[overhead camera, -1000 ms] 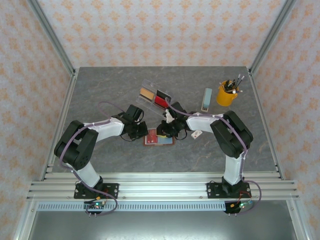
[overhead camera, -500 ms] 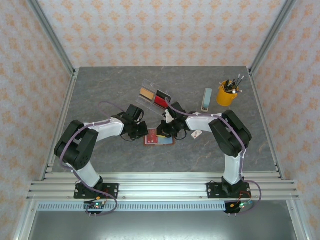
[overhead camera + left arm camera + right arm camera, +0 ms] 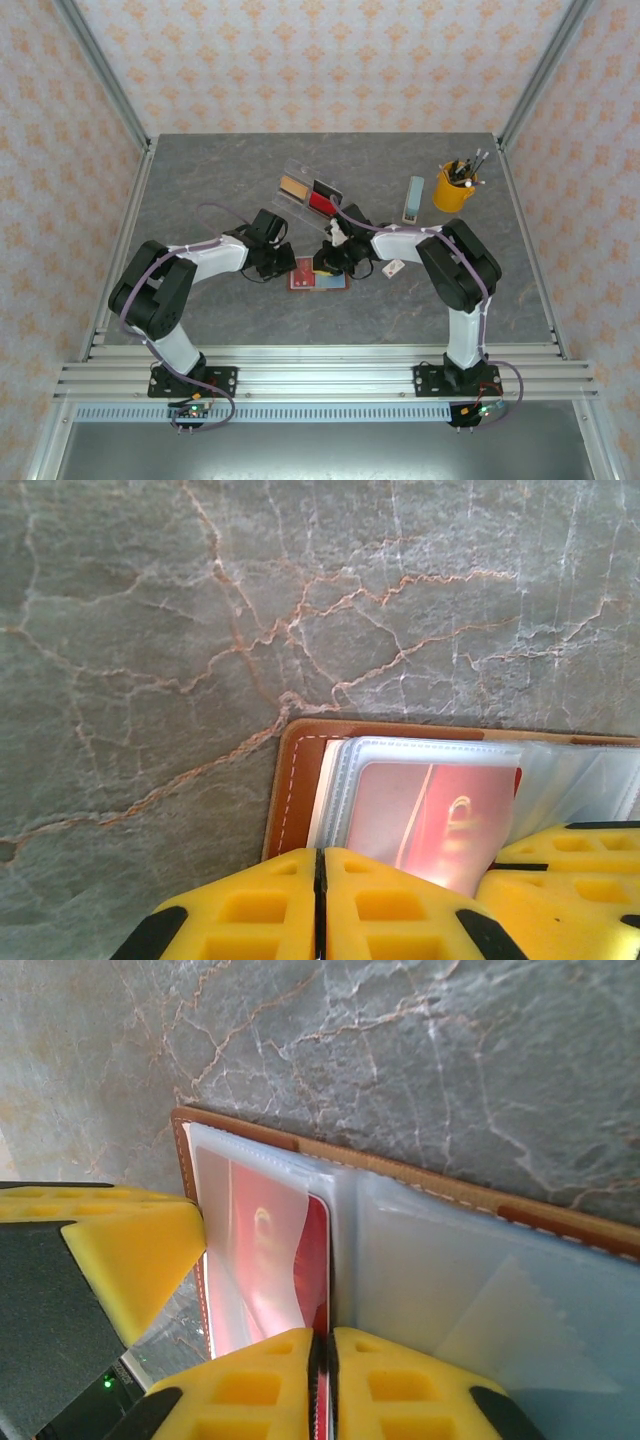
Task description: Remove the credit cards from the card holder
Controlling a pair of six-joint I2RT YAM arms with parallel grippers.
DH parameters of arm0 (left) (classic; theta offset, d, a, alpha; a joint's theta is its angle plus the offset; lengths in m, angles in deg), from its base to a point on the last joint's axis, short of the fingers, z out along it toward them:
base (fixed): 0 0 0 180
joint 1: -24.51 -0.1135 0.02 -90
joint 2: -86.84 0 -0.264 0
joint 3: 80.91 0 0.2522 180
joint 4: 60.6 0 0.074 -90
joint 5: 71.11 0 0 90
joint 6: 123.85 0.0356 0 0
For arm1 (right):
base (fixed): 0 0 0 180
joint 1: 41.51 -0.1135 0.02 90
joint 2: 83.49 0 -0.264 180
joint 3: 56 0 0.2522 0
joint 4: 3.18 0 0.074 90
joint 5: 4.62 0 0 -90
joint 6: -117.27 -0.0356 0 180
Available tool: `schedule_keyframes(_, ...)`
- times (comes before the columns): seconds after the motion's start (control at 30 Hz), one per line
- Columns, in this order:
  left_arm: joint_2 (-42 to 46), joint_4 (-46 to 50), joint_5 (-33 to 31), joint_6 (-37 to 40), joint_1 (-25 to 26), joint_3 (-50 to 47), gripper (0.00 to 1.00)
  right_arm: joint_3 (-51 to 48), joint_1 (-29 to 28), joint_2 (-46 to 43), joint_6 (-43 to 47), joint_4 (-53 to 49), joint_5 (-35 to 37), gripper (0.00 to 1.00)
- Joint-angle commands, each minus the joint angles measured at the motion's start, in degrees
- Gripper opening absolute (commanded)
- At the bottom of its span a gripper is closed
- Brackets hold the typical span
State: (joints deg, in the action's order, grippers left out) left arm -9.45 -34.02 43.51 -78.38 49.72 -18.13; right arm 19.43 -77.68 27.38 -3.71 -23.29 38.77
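The card holder (image 3: 318,279) lies open on the grey table, brown leather rim (image 3: 295,780) around clear pockets. A red credit card (image 3: 318,1255) sits in its left pocket, its inner edge sticking out at the fold. My right gripper (image 3: 322,1335) is shut on that edge of the red card (image 3: 430,810). My left gripper (image 3: 320,852) is shut with nothing between its fingers, its tips resting on the holder's left side. From above, the left gripper (image 3: 287,264) and right gripper (image 3: 326,264) meet over the holder. The right-hand pockets (image 3: 470,1280) show a pale blue card.
A clear tray (image 3: 336,192) behind the holder holds a tan card (image 3: 292,186) and a red-and-black card (image 3: 321,203). A small white tag (image 3: 393,268) lies to the right. A pale blue box (image 3: 414,199) and a yellow pen cup (image 3: 453,187) stand at the back right.
The right gripper's fingers have closed on the red card's edge. Both arms have stayed almost in place over the holder.
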Motion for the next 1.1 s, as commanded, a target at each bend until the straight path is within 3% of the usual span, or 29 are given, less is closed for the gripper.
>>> schedule_keyframes(0.0, -2.5, 0.3, -0.4, -0.4, 0.0, -1.7, 0.11, 0.6, -0.7, 1.8, -0.7, 2.3, -0.4, 0.09)
schedule_keyframes(0.33, -0.6, 4.8, -2.4, 1.5, -0.3, 1.8, 0.21, -0.6, -0.6, -2.7, 0.8, -0.8, 1.4, 0.0)
schedule_keyframes(0.9, -0.6, 4.8, -1.7, 2.6, -0.9, 2.5, 0.16, -2.2, 0.8, -4.0, 1.7, -3.1, 2.2, 0.0)
schedule_keyframes(1.07, 0.0, 4.5, -0.6, 2.6, -0.9, 2.5, 0.15, -2.9, 0.8, -3.7, -0.9, 1.7, -1.7, 0.11)
